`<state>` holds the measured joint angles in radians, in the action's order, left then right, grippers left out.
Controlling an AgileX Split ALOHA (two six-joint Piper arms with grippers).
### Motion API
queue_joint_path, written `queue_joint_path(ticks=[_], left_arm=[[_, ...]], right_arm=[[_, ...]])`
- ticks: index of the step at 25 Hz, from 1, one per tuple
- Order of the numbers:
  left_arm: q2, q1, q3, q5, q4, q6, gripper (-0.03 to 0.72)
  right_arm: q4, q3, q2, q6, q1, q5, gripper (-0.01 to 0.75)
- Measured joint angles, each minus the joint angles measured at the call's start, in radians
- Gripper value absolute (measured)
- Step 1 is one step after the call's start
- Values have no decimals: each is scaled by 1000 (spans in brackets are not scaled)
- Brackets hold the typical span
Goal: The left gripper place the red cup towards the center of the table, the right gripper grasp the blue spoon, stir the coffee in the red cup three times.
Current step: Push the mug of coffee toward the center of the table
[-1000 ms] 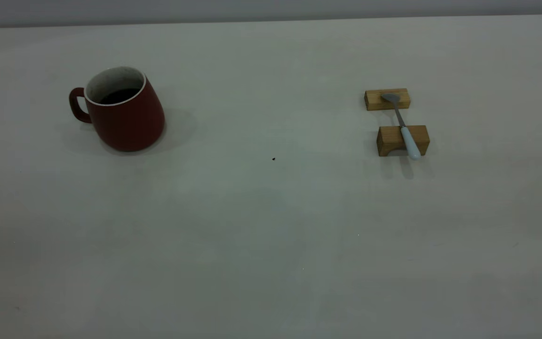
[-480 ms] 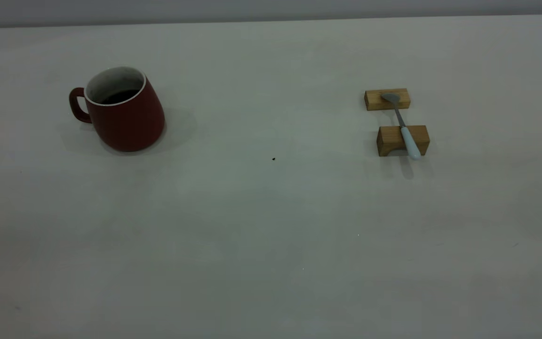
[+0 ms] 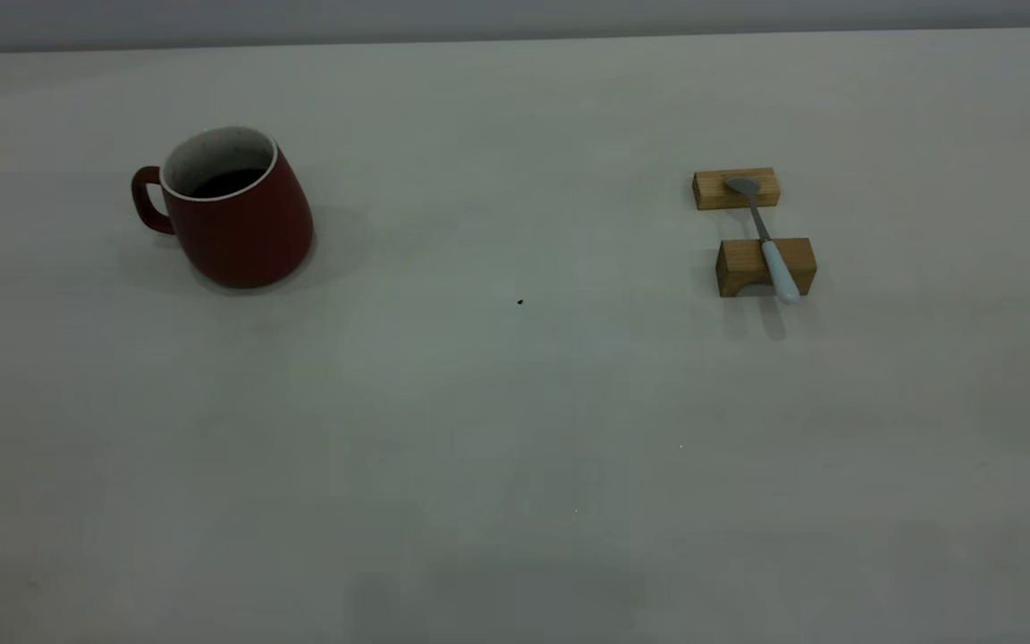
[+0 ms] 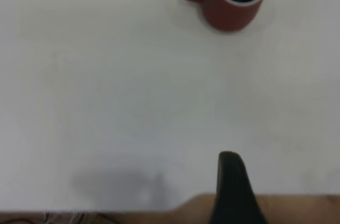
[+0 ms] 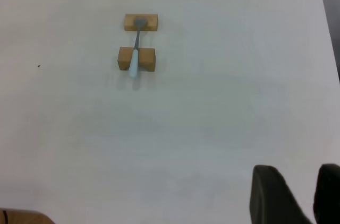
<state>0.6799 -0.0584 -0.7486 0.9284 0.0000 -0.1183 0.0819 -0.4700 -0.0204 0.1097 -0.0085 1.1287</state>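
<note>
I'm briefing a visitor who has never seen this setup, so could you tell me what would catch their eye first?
First, the red cup standing at the exterior view's left on the table, dark coffee inside, handle pointing outward. Next, at the right, the blue spoon lying bridged across two small wooden blocks. Nothing is gripped yet.

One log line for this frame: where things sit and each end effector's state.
cup: table left, untouched | spoon: across two blocks, right | left end effector: far from cup | right end effector: open, far from spoon
</note>
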Motion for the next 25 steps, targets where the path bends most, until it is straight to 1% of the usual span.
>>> queue_joint_path(ticks=[5,8,11,14,18,21,25], left_arm=[[392,0,-101,-157,0,-4,551],[633,0,-185,-218,0,-3,551],[861,14,-302,-228,0,20,551],[1065,43,-437,-192,0,81,551],[1275,65,-628,-99,0,255,551],[1396,66,-757,-68,28,458,551],[1548,66,-890,-62,69,798,551]], right_arm=[[0,0,0,0,0,0,240],[0,0,0,0,0,0,240],[0,0,0,0,0,0,240],[0,0,0,0,0,0,240],[0,0,0,0,0,0,240],[0,0,0,0,0,0,240],[0,0,0,0,0,0,240]])
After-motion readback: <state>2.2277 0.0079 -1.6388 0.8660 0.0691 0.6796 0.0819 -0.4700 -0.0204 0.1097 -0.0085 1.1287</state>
